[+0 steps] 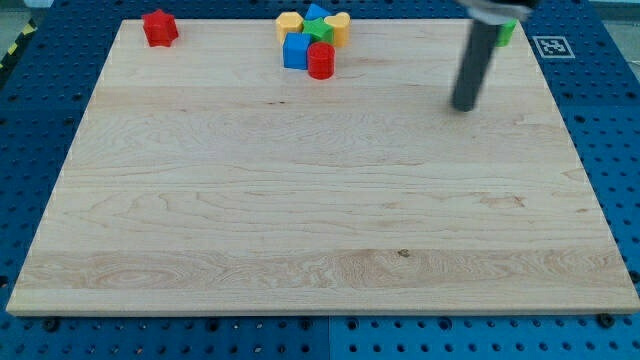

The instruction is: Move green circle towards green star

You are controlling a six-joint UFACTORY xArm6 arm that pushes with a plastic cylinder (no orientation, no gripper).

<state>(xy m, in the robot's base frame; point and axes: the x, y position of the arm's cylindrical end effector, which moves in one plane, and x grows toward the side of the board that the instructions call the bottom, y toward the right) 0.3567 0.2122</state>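
My tip (pixel 464 106) rests on the wooden surface (pixel 320 220), well to the view's right of a cluster: yellow blocks (pixel 290 22), blue blocks (pixel 296 50), a red cylinder (pixel 320 61) and the green star (pixel 318 29) between them. A red block (pixel 159 27) sits far to the view's left of the cluster. A green block (pixel 507 32), shape unclear, peeks out beside the rod. I have no jaws.

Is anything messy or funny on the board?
Nothing is broken or spilled. The green block at the view's top right is mostly hidden behind the rod, and my tip sits well off it, toward the view's front and left.
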